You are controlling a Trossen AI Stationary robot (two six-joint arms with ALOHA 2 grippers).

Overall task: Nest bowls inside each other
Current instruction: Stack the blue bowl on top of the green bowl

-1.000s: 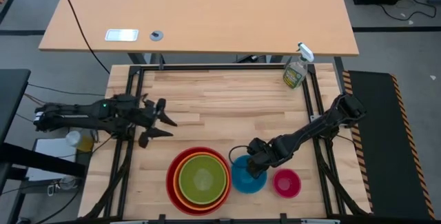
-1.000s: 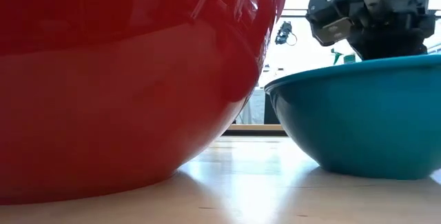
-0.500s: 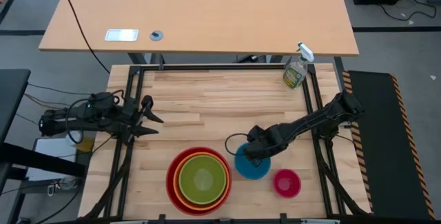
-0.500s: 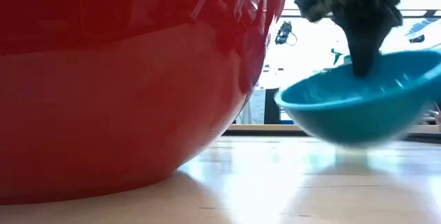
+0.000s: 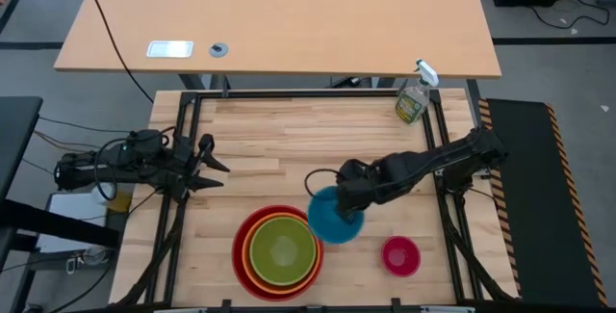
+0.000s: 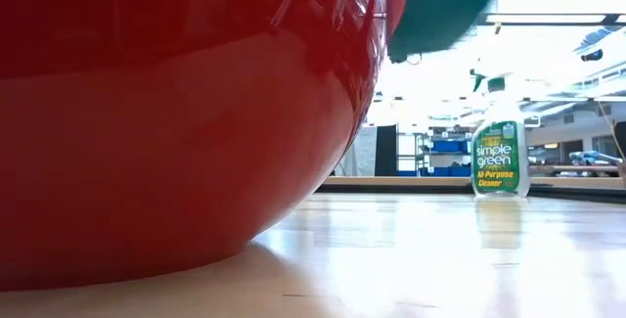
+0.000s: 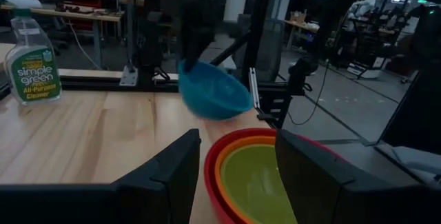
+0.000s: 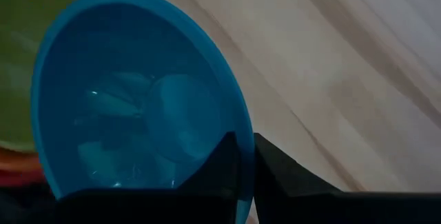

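A blue bowl hangs in the air just right of a stack of three nested bowls: red outermost, then orange, with lime green innermost. My right gripper is shut on the blue bowl. In the low view only the blue bowl's underside shows, above the red bowl. The small pink bowl sits on its base at the near right. My left gripper waits open at the table's left edge. My right gripper pinches the blue bowl's rim on the bowl's right side, one finger inside the bowl and the other finger outside. The fingers come steeply from above. The bowl is lifted clear of the table and tilted, its free side toward the stack.
A green spray bottle stands at the table's far right corner. A black frame rail runs along the table's edges. Bare wood lies across the far half.
My right gripper has risen and gone toward the table's left, toward the stack, carrying the blue bowl. The bowl has left the table, tipped, and now hangs clear. My left gripper has drawn back toward the table's left edge and then kept still.
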